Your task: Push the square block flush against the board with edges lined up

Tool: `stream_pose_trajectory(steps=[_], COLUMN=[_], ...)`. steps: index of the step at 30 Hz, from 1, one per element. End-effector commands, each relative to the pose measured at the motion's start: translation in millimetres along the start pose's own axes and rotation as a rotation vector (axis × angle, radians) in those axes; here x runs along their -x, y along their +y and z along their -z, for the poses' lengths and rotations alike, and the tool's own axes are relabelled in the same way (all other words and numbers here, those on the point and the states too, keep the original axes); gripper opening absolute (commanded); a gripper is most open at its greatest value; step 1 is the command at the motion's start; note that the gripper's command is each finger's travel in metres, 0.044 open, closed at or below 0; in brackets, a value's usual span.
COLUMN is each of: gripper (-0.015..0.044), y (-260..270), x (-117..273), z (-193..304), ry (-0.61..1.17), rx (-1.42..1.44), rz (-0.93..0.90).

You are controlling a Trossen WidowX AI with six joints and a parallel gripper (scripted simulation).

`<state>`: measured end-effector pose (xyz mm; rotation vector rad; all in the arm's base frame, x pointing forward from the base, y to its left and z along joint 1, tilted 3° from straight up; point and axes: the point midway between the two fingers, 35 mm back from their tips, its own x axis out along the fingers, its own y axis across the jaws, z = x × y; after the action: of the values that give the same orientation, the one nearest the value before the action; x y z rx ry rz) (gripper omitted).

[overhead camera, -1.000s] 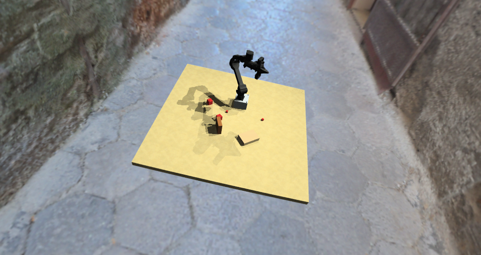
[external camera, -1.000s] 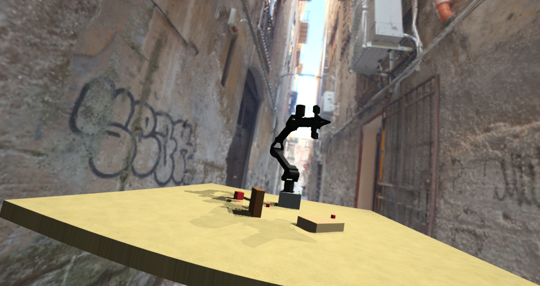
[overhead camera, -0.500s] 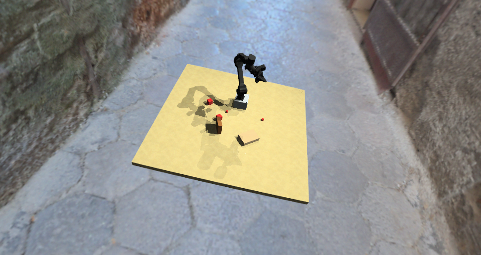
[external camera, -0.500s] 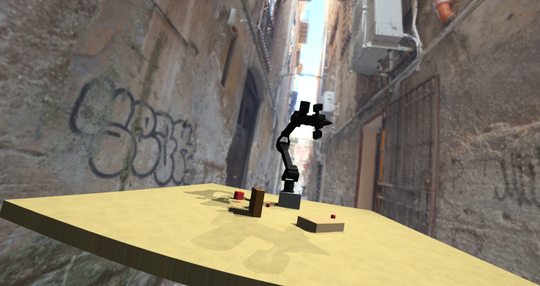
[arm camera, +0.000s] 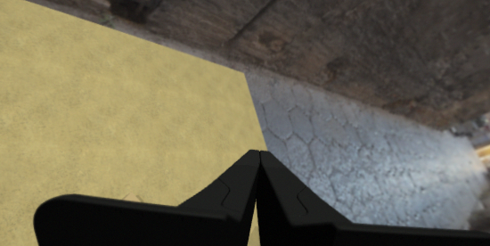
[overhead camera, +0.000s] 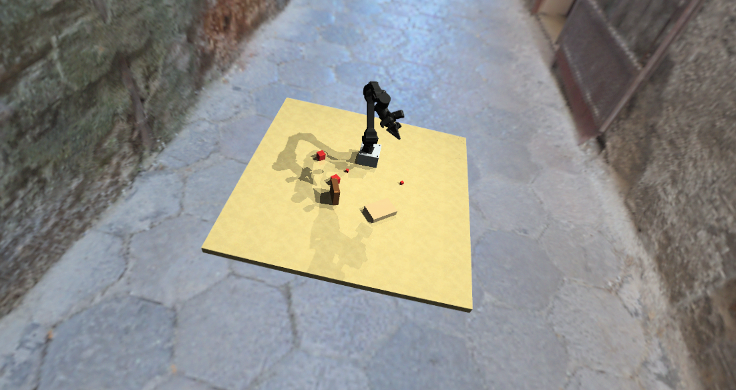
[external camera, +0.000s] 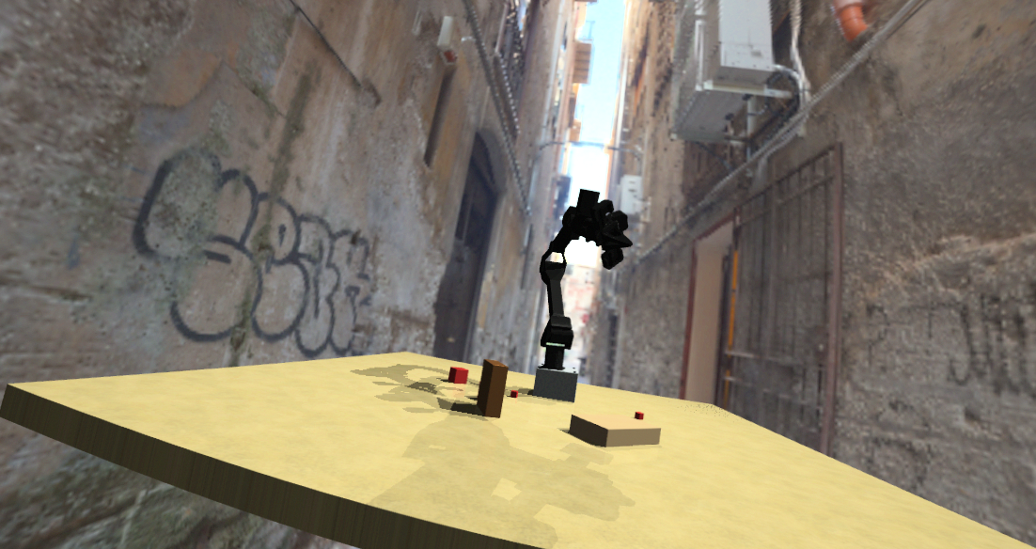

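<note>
A flat, light tan block (overhead camera: 379,210) (external camera: 616,431) (arm camera: 131,198), square-looking, lies on the yellow table top in front of the arm; only a small corner shows in the wrist view. A brown board (overhead camera: 335,191) (external camera: 493,388) stands upright, left of the tan block in the top and exterior views. A clear gap separates the two. My gripper (overhead camera: 398,137) (external camera: 630,243) (arm camera: 257,159) is shut and empty, with its fingertips together. It hangs high above the table, behind the tan block and right of the arm's base, and touches neither part.
A red cube (overhead camera: 320,155) (external camera: 458,375) lies left of the arm base (overhead camera: 368,155) (external camera: 556,384). Another red piece is close behind the brown board. Small red pieces lie near the base (overhead camera: 346,170) (external camera: 514,393) and behind the tan block. The table top (overhead camera: 432,259) (external camera: 217,437) (arm camera: 111,103) ends in open edges.
</note>
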<state>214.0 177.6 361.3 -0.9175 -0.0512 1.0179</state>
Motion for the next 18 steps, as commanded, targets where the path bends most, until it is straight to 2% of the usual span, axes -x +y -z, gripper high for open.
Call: stream_pose_trajectory(steps=[1,18], gripper=[0.0,0.0], y=[-11,-41], x=[-8,-36], z=[16,98], ry=[0.073,0.361], rx=[-0.123,-0.63], rz=[0.004,0.056])
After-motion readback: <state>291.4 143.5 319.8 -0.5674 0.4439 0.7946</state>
